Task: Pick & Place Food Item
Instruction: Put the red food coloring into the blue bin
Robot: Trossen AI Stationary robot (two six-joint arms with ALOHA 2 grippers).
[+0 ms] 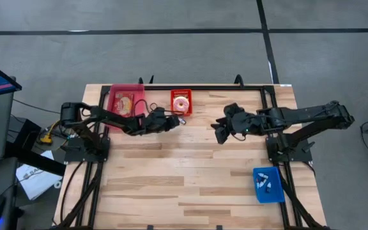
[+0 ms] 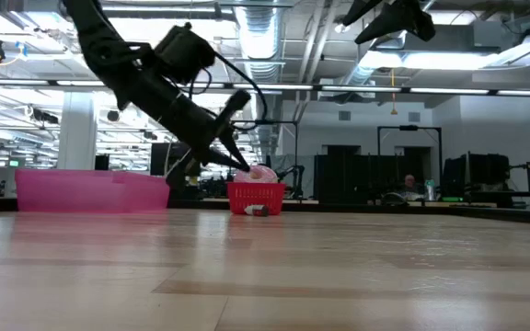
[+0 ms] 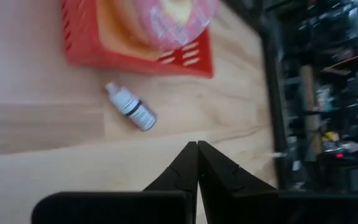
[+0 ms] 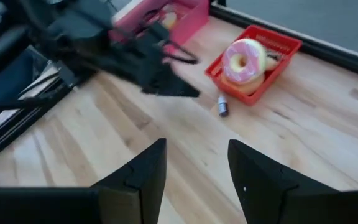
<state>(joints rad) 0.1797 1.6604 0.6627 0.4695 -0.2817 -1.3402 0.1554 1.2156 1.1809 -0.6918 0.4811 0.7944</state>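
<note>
A pink-and-white frosted donut (image 4: 246, 58) lies in a small red basket (image 1: 181, 101) at the table's far middle. A small white bottle (image 3: 131, 109) lies on its side on the wood just in front of the basket. My left gripper (image 3: 197, 145) is shut with nothing between its fingers. It slants down toward the basket's near side and hangs above the table, short of the bottle. My right gripper (image 4: 196, 163) is open, raised high to the right of the basket, and holds nothing.
A pink bin (image 1: 125, 101) holding a packaged food item stands left of the red basket at the far edge. A blue bin (image 1: 268, 184) with small items sits near the right front. Bare wood fills the table's middle and near side.
</note>
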